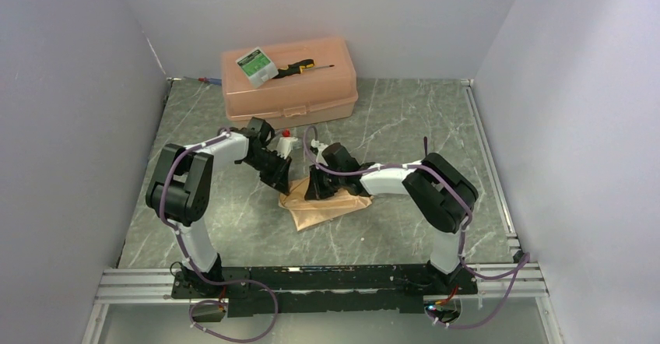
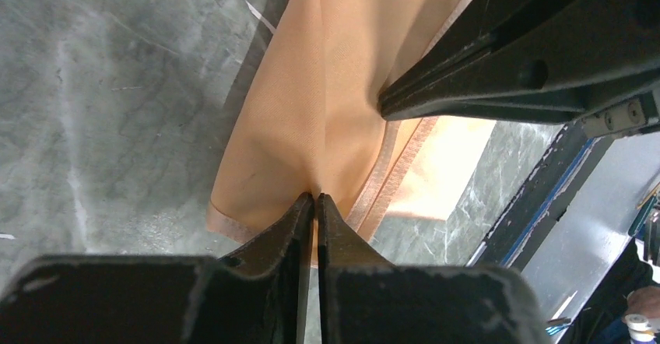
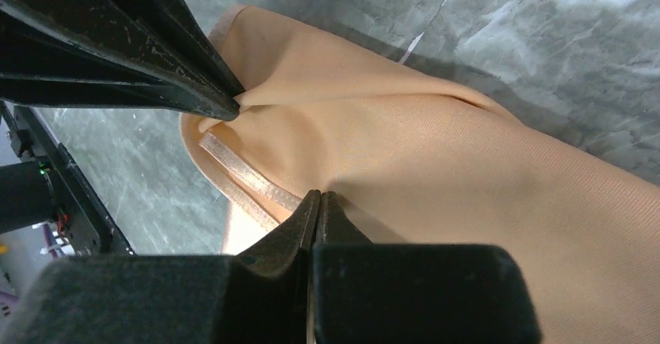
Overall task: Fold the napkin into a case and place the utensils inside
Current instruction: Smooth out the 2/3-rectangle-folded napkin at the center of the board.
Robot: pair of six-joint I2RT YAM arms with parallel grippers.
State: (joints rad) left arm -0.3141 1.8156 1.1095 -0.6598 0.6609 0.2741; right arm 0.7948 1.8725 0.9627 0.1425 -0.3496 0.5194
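The peach-orange napkin (image 1: 323,204) lies rumpled on the marble table between the two arms, with its hemmed edges folded over (image 2: 327,110). My left gripper (image 2: 315,198) is shut on a raised fold of the napkin, with cloth showing between its tips. My right gripper (image 3: 319,194) is shut on the napkin (image 3: 436,165) close by, beside the hem. The two grippers' tips stand a short way apart over the cloth's far-left corner (image 1: 300,182). The utensils are out of view.
A rigid peach plastic box (image 1: 289,95) stands at the back, with a black-and-yellow screwdriver (image 1: 300,67) and a small green-and-white pack (image 1: 257,65) on its lid. The small white item with a red top (image 1: 288,138) is part of the left gripper. Grey walls enclose the table.
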